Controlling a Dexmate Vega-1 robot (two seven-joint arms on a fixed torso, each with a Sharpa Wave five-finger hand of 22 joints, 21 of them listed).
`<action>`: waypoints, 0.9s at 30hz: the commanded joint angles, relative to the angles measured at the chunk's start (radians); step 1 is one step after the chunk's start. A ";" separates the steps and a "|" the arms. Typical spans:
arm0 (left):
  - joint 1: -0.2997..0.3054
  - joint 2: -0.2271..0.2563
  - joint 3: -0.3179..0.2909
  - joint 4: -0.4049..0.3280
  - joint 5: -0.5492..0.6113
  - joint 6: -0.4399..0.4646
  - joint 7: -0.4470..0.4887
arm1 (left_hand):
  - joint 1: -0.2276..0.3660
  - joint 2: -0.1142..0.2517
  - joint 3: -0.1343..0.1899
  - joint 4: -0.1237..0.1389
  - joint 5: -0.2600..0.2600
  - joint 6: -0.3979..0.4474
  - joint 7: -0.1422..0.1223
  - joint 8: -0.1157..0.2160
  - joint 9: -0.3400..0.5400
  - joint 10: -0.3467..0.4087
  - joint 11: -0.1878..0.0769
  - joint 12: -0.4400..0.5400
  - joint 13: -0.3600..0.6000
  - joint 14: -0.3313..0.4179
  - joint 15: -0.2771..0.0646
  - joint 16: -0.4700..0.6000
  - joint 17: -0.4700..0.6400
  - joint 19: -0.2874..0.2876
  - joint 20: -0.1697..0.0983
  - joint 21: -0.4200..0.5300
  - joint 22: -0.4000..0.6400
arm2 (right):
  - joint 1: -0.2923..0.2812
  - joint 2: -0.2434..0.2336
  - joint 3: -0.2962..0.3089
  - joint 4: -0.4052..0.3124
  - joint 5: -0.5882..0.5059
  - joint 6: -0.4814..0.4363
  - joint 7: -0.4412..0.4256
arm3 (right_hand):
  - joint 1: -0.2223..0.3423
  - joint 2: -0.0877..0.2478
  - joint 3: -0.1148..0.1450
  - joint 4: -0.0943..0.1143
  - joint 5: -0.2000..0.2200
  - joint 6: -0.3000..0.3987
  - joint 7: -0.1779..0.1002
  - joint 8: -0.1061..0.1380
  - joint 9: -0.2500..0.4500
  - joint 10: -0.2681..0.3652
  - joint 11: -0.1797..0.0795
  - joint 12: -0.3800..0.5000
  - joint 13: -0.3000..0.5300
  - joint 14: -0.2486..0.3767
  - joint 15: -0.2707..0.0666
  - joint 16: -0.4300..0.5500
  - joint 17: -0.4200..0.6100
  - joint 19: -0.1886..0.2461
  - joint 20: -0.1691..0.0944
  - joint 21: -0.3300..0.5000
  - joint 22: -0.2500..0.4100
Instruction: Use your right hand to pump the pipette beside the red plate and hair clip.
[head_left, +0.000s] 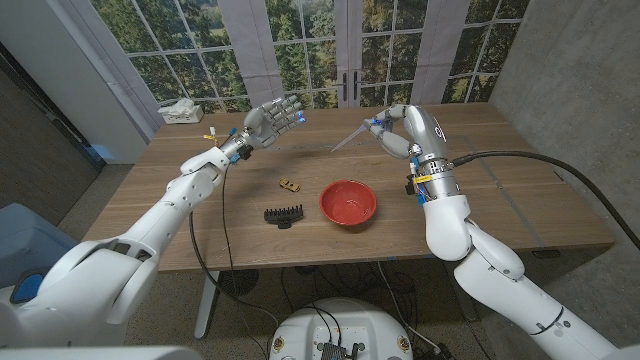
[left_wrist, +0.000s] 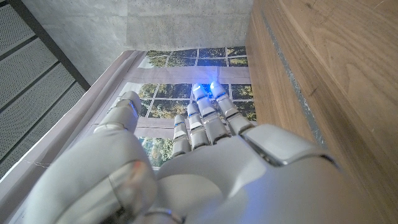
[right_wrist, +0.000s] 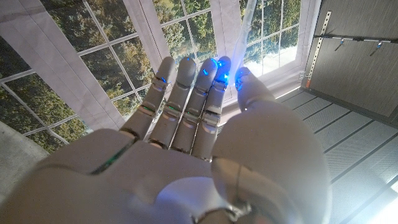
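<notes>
Clear pipette (head_left: 352, 136) pinched in right robot hand (head_left: 393, 130); no legible writing.

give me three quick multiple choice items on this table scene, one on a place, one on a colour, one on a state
1. Where does the black hair clip lie?
A. on the table, left of the red plate
B. inside the red plate
C. under the left hand

2. What colour is the plate?
A. blue
B. red
C. white

3. What is the right hand doing?
A. resting on the table with nothing in it
B. pressing on the plate
C. holding the pipette raised above the table

Key: 1 A, the clip sits on bare wood beside the plate. 2 B, the plate is plainly red. 3 C, the fingers hold the pipette, its thin tip slanting out towards the left hand.
</notes>
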 joint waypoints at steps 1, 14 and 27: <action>-0.003 -0.005 0.001 0.001 0.004 -0.001 0.006 | -0.005 0.003 0.007 -0.006 -0.003 0.008 -0.003 0.006 -0.001 0.006 0.003 0.004 -0.001 0.005 -0.064 0.003 0.002 0.004 0.005 -0.003 0.000 | 0.000 -0.008 0.010 0.002 0.015 0.013 0.010 | -0.012 -0.002 0.008 0.001 -0.006 0.007 -0.001 -0.007 -0.003 0.003 -0.001 0.002 0.005 0.013 -0.118 -0.004 0.004 -0.007 -0.005 0.011 0.001; 0.001 -0.007 0.002 -0.006 0.007 -0.002 0.017 | -0.004 0.003 0.007 -0.007 -0.003 0.009 -0.001 0.006 -0.001 0.006 0.004 0.005 -0.003 0.005 -0.065 0.004 0.002 0.006 0.005 -0.003 0.000 | -0.004 -0.021 0.022 -0.010 0.021 0.007 0.033 | -0.014 0.005 0.011 0.002 -0.017 0.010 -0.001 -0.020 -0.021 0.003 -0.005 0.006 0.012 0.017 -0.120 -0.007 0.015 -0.013 -0.012 0.020 0.000; -0.001 -0.009 0.004 -0.011 0.005 0.000 0.012 | -0.008 0.007 0.008 -0.004 -0.003 0.010 0.000 0.006 -0.001 0.007 0.004 0.006 -0.004 0.005 -0.066 0.005 0.002 0.007 0.005 -0.003 0.000 | -0.016 -0.041 0.033 -0.031 0.034 0.002 0.067 | -0.002 0.015 0.013 -0.003 -0.017 0.009 0.018 -0.029 -0.033 -0.006 0.009 0.018 0.040 0.012 -0.120 0.002 0.033 -0.018 -0.009 0.029 0.000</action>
